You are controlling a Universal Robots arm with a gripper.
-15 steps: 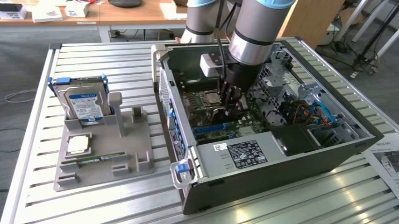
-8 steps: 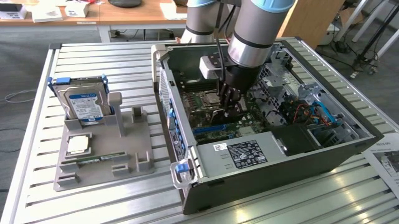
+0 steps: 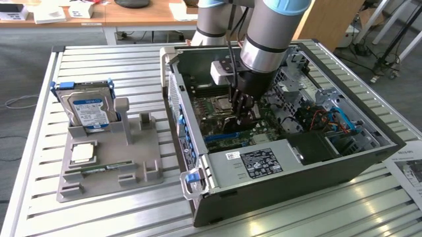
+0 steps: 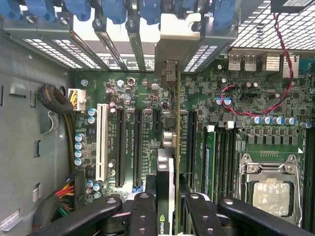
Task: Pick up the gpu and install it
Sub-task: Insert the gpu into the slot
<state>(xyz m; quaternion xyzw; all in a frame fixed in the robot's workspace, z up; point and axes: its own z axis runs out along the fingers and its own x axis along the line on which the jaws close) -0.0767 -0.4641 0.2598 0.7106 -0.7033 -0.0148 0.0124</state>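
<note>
My gripper (image 3: 241, 112) reaches down into the open computer case (image 3: 197, 197) and is shut on the gpu (image 3: 241, 123), a thin dark card held on edge above the motherboard. In the wrist view the black fingers (image 4: 142, 216) stand on either side of the gpu (image 4: 170, 147). I see the card edge-on, with a green logo near the fingers. Its silvery end bracket (image 4: 179, 44) lies against the case's rear slot openings. The card's edge runs along the board between two long black slots (image 4: 138, 147).
A grey fixture (image 3: 142, 148) at the exterior view's left holds a hard drive (image 3: 89, 108), a processor (image 3: 82, 153) and a memory stick (image 3: 99, 169). Inside the case are the power supply (image 3: 260, 160), a processor socket (image 4: 268, 189), a white slot (image 4: 102, 142) and a red cable (image 4: 256, 105).
</note>
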